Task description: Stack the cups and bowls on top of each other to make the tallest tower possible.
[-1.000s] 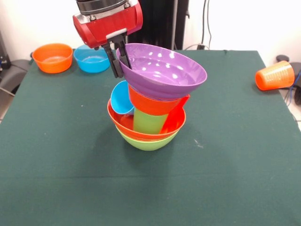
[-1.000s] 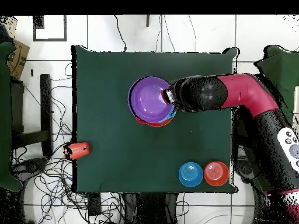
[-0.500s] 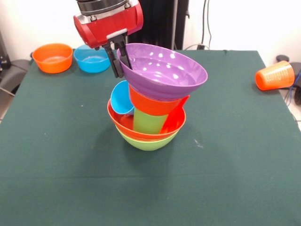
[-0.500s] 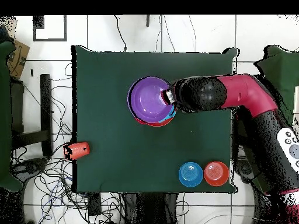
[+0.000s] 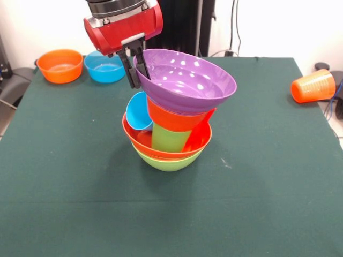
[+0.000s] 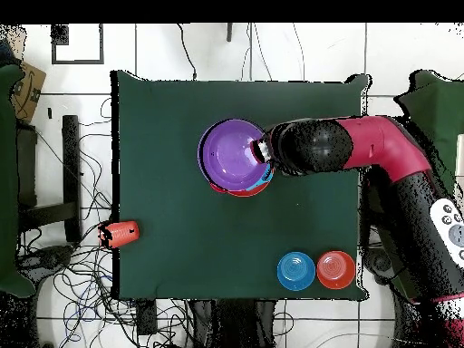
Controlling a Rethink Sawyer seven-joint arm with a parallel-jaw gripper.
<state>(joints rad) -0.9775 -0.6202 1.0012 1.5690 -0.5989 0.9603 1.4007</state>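
While the fingers (image 5: 135, 72) pinch the purple bowl (image 5: 187, 80) by its left rim atop the tower (image 5: 169, 134) at frame centre, bowl tilted, overhead view hides the stacked cups, orange cup (image 5: 313, 85) on its side at the bench's (image 5: 268, 187) right edge.

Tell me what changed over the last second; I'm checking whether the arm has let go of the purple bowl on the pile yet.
Nothing visibly changed. The gripper still pinches the rim of the purple bowl, which sits tilted on top of the tower. The orange cup lying at the table edge and the small orange bowl and blue bowl are where they were.
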